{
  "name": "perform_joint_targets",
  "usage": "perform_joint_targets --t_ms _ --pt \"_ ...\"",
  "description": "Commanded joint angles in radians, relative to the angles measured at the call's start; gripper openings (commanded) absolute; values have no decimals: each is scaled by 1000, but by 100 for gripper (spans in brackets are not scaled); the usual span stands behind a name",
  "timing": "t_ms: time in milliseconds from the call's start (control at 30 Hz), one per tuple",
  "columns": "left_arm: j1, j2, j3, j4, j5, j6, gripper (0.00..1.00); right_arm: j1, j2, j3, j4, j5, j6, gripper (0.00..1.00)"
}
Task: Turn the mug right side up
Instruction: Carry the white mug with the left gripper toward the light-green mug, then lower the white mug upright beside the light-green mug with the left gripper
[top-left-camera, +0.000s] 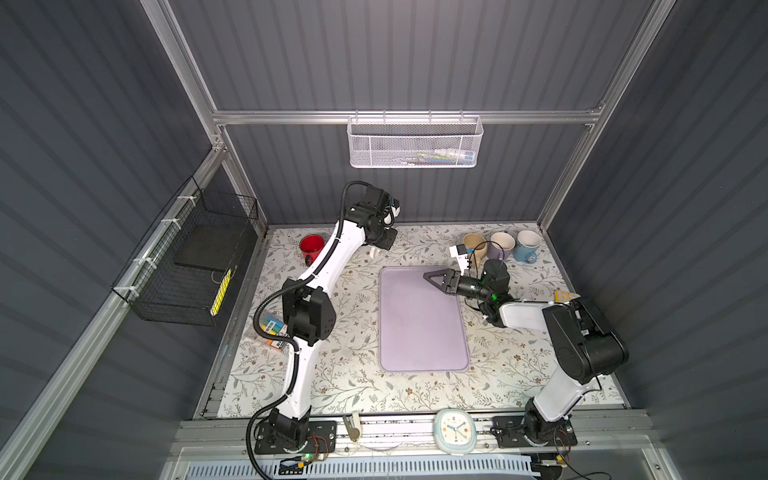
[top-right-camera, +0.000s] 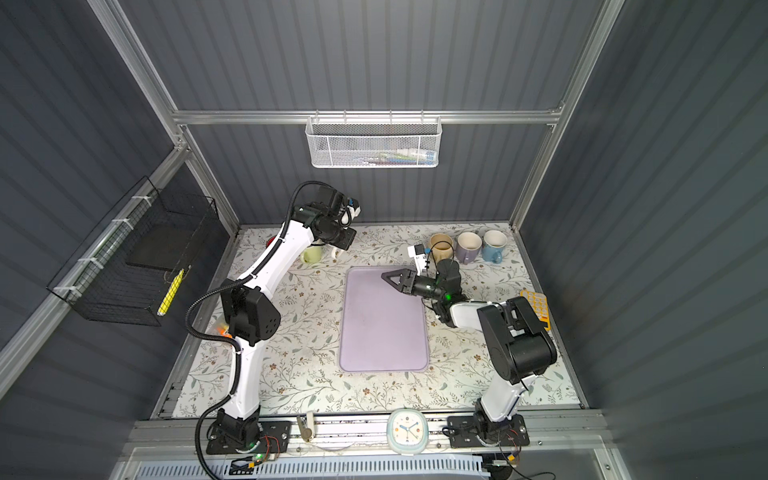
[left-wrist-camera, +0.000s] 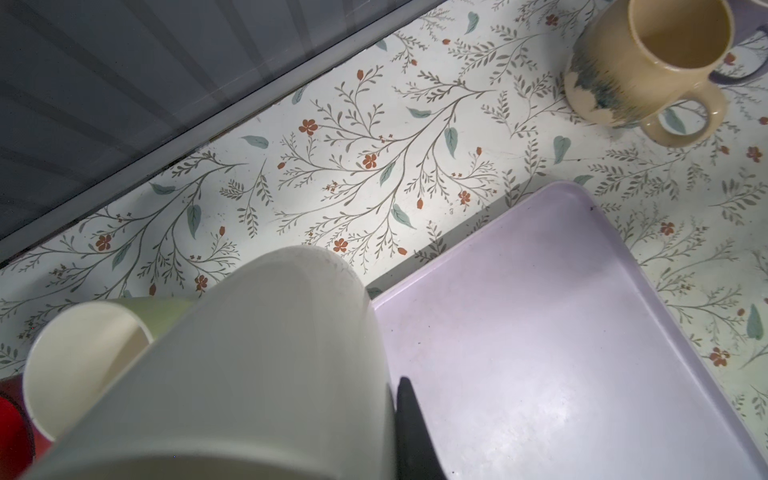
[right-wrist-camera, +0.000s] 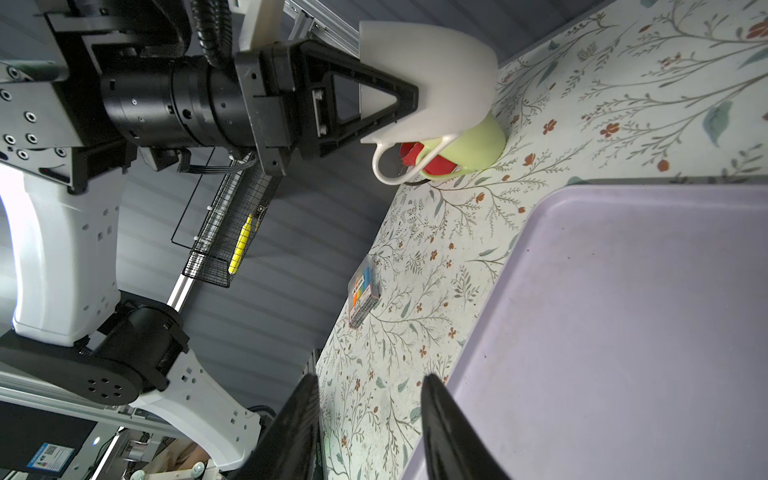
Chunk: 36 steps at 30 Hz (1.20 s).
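Note:
The white mug (right-wrist-camera: 428, 83) hangs tilted well above the table at the back left. My left gripper (right-wrist-camera: 411, 99) is shut on its rim end, and its base end points away from the wrist toward the table. Its handle (right-wrist-camera: 390, 166) sticks out to one side. In the left wrist view the mug (left-wrist-camera: 249, 374) fills the near corner, with one black finger (left-wrist-camera: 411, 424) against its wall. In both top views the gripper (top-left-camera: 380, 243) (top-right-camera: 343, 241) covers most of it. My right gripper (top-left-camera: 434, 280) (right-wrist-camera: 370, 378) stands open over the lilac tray's far right corner.
A green mug (top-right-camera: 311, 254) and a red mug (top-left-camera: 311, 246) stand beside the held one. Beige (top-left-camera: 473, 245), purple (top-left-camera: 500, 245) and blue (top-left-camera: 527, 246) mugs stand upright at the back right. The lilac tray (top-left-camera: 419, 332) lies mid-table. A small colourful box (right-wrist-camera: 363, 291) lies left.

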Motion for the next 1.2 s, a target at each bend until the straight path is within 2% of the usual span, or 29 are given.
perform_joint_targets --t_ms 0,567,1167 --pt "14 36 84 -49 -40 -4 0 -4 9 -17 33 -5 3 43" --pt "59 124 90 -33 -8 -33 0 -3 11 -52 36 10 -1 43" --pt "85 193 123 -52 23 -53 0 -3 75 -57 93 13 29 43"
